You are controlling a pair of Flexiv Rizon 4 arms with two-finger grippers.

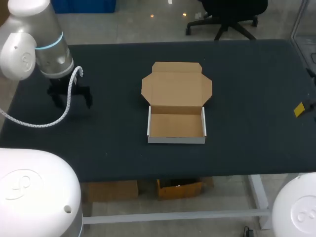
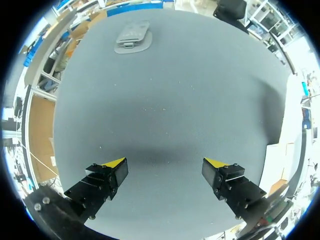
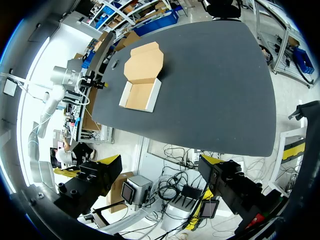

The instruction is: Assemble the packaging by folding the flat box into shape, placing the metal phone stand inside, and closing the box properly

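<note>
Your open right gripper (image 3: pixel 161 161) hangs past the black bench (image 1: pixel 247 89) edge. The folded brown cardboard box (image 1: pixel 176 123) sits mid-bench, empty, lid open. The left wrist view shows the grey metal phone stand (image 2: pixel 132 37), ahead of your open left gripper (image 2: pixel 166 163).

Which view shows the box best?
Head view: the box sits centred, lid open, inside visible and empty. Right wrist view shows it small and far, beyond the right pincer. Left wrist view doesn't clearly show it.
</note>
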